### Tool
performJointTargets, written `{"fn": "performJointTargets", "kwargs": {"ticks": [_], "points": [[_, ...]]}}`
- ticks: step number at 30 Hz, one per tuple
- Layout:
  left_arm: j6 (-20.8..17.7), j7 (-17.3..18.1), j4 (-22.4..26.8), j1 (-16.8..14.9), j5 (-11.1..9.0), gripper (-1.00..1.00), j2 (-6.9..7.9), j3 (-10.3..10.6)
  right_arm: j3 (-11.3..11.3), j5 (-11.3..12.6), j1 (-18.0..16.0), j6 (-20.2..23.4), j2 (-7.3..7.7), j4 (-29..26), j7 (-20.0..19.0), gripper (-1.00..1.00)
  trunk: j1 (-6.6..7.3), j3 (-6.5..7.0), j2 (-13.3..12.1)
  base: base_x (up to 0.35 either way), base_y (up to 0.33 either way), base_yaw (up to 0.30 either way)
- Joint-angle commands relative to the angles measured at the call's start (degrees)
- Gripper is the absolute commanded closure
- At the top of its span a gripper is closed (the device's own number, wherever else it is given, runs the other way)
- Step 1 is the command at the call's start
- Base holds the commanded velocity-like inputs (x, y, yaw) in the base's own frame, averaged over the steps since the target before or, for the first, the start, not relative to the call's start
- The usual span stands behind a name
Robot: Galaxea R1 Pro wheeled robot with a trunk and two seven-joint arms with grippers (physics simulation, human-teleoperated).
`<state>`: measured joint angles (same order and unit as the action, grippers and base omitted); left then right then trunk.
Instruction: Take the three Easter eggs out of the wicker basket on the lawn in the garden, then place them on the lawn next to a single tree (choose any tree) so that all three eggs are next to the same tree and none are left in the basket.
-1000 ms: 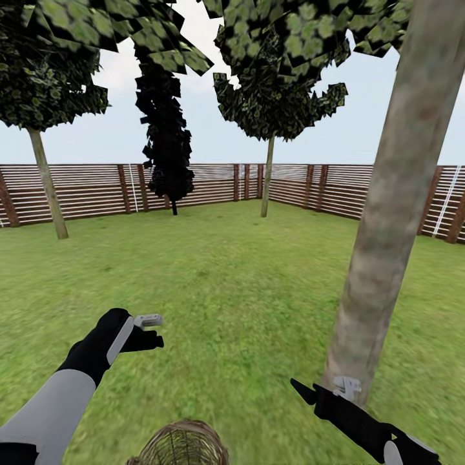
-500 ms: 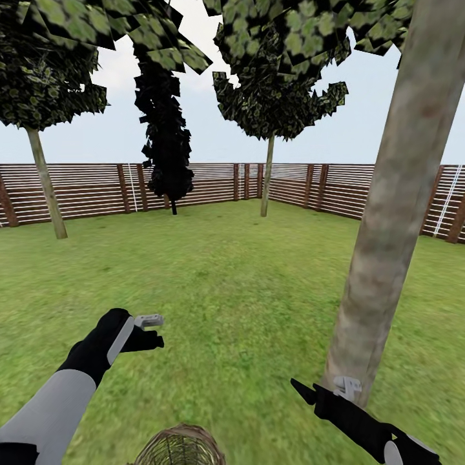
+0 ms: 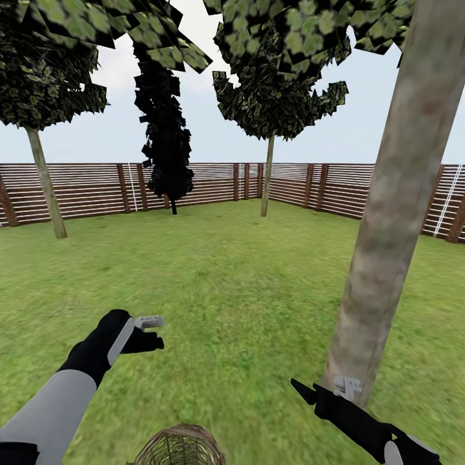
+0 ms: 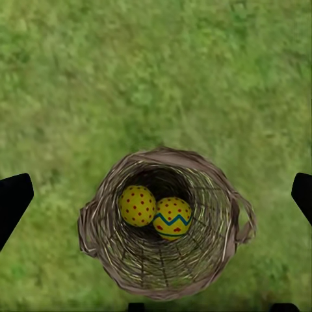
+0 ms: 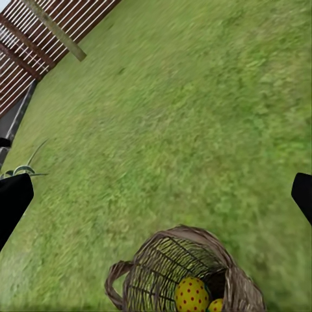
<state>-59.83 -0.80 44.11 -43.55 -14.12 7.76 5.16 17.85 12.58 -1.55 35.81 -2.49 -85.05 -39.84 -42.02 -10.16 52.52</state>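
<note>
I was lining up the first pick: my left gripper [image 3: 150,321] hung spread and empty above the wicker basket [image 4: 166,224], two Easter eggs [image 4: 137,205] visible inside, beside the tree [image 3: 381,258]. My right gripper [image 3: 302,391] also stood apart. Next, I judged, a descent.

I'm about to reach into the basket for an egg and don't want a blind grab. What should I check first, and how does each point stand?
1. Wicker basket upright on the lawn: ok.
2. Eggs in sight: dotted egg and zigzag egg seen; third egg cannot tell.
3. Left gripper open: ok.
4. Left gripper above the basket mouth: ok.
5. Right gripper empty: ok.
6. Tree close by for placing: ok.
</note>
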Motion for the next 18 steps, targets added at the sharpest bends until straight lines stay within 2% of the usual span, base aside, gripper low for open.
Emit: {"fn": "performJointTargets", "kwargs": {"ticks": [1, 12, 14, 15, 18], "points": [[-0.17, -0.08, -0.05, -0.05, -0.23, -1.0, 0.07, 0.23, 0.13, 0.25, -0.07, 0.4, -0.06, -0.03, -0.15, -1.0, -0.24, -0.27, 0.48, 0.0, 0.0, 0.0], [-0.17, -0.08, -2.05, -0.18, -0.22, -1.0, -0.52, 0.22, 0.08, 0.25, -0.05, 0.4, -0.08, -0.03, -0.14, -1.0, -2.65, -2.25, 4.9, 0.0, 0.0, 0.0], [-0.17, -0.08, -3.88, -0.55, -0.17, -1.0, -1.19, 0.25, 0.1, 0.25, -0.07, 0.4, -0.1, -0.03, -0.15, -1.0, -3.09, -2.61, 5.7, 0.0, 0.0, 0.0], [-0.17, -0.08, -5.71, -0.87, -0.14, -1.0, -2.02, 0.33, 0.1, 0.25, -0.07, 0.4, -0.09, -0.03, -0.15, -1.0, -3.31, -2.79, 6.1, 0.0, 0.0, 0.0], [-0.17, -0.08, -6.48, -1.01, -0.13, -1.0, -2.4, 0.35, 0.09, 0.25, -0.07, 0.4, -0.11, -0.03, -0.15, -1.0, -3.97, -3.32, 7.3, 0.0, 0.0, 0.0]]}}
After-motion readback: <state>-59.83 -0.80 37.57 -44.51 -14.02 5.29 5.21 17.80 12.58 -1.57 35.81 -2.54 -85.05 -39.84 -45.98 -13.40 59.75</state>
